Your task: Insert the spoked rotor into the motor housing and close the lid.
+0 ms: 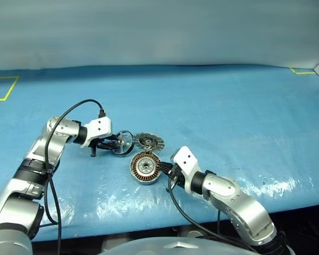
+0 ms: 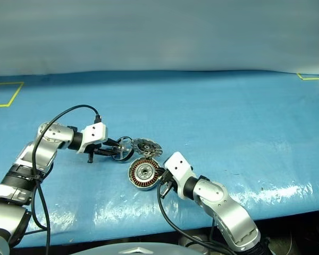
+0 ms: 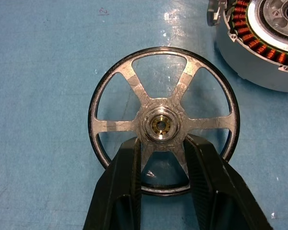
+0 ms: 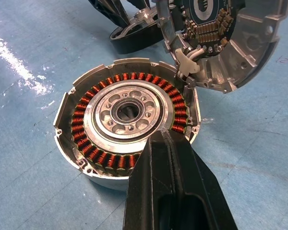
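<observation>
The spoked rotor [image 3: 163, 127], a small flat wheel with a black outer rim, six silver spokes and a silver hub with a brassy centre, is held tilted over the blue plastic-covered table [image 1: 212, 106]. The left gripper [image 3: 163, 143] has its two black fingers [image 3: 122, 187] set on either side of the hub, reaching in through the gaps between spokes; they hold the rotor.

The motor housing [image 4: 127, 122], a round metal disc with a ring of copper-coloured windings around a silver centre, sits at about five o'clock from the rotor in the head views, just beside it. The right gripper [image 4: 170, 143] has its black fingers pressed together, tips at the housing's near rim, over the windings.

The lid [image 4: 221, 38], a round grey metal disc with a dark circuit part on its inner face, stands tilted up at the housing's far edge, about one o'clock from it, touching it.

No brand, label or readable writing shows on any part.
</observation>
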`<act>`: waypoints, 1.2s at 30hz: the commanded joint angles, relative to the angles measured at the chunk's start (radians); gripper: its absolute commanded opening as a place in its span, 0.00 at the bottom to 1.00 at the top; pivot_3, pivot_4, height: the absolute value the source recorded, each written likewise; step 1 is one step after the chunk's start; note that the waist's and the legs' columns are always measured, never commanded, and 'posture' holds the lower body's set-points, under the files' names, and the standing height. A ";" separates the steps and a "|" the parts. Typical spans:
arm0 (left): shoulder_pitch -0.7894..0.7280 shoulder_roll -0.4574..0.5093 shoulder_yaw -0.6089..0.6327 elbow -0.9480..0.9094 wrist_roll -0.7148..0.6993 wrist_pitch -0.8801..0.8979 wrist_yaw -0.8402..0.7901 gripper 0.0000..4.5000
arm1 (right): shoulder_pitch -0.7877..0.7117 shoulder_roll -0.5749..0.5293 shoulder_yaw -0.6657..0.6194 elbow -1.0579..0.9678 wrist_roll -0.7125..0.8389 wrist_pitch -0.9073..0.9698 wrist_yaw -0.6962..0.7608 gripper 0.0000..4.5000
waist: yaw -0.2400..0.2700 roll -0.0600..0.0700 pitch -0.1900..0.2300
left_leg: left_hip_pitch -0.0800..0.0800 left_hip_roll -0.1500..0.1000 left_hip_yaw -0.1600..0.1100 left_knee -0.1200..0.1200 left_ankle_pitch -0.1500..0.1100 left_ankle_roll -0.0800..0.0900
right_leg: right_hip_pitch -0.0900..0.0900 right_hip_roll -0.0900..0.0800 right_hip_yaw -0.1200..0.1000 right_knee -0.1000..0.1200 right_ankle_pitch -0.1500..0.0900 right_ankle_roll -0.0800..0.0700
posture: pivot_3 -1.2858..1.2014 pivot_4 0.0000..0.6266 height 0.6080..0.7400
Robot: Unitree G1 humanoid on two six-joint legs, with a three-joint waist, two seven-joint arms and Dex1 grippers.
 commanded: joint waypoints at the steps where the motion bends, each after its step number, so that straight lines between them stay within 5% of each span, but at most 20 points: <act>1: 0.019 0.054 0.026 -0.062 -0.026 0.015 -0.041 0.23 | 0.003 -0.004 -0.009 -0.023 0.002 -0.012 0.002 0.00 | -0.002 0.000 0.000 | 0.000 0.000 0.000 0.000 0.000 0.000 | 0.000 0.000 0.000 0.000 0.000 0.000 | 0.52 0.24 1.00; 8: 0.117 0.196 0.142 -0.302 -0.178 0.090 -0.117 0.23 | 0.034 -0.026 -0.080 -0.044 0.044 -0.060 0.038 0.00 | 0.004 0.000 0.000 | -0.001 0.000 0.000 -0.001 0.000 0.000 | -0.001 0.000 0.000 0.000 -0.001 -0.001 | 0.52 0.24 1.00; 18: 0.256 0.239 0.233 -0.613 -0.362 0.256 -0.098 0.23 | 0.187 -0.061 -0.138 0.019 0.039 -0.383 0.150 0.00 | 0.004 0.000 0.001 | -0.001 0.001 0.000 -0.002 0.000 0.001 | -0.001 0.000 0.000 -0.001 -0.002 -0.002 | 0.52 0.24 1.00; 26: 0.254 0.188 0.148 -0.742 -0.396 0.354 -0.027 0.23 | 0.245 -0.020 -0.138 0.163 0.024 -0.595 0.177 0.00 | 0.005 -0.001 0.001 | 0.002 0.001 0.002 -0.001 0.000 0.001 | 0.000 0.000 0.001 0.000 -0.004 -0.006 | 0.52 0.24 1.00; 36: 0.106 0.125 -0.041 -0.757 -0.330 0.502 0.054 0.23 | 0.241 -0.010 -0.119 0.242 0.000 -0.634 0.195 0.00 | 0.008 -0.001 0.001 | 0.002 0.001 0.002 -0.001 0.000 0.001 | 0.000 0.000 0.002 0.000 -0.004 -0.006 | 0.52 0.24 1.00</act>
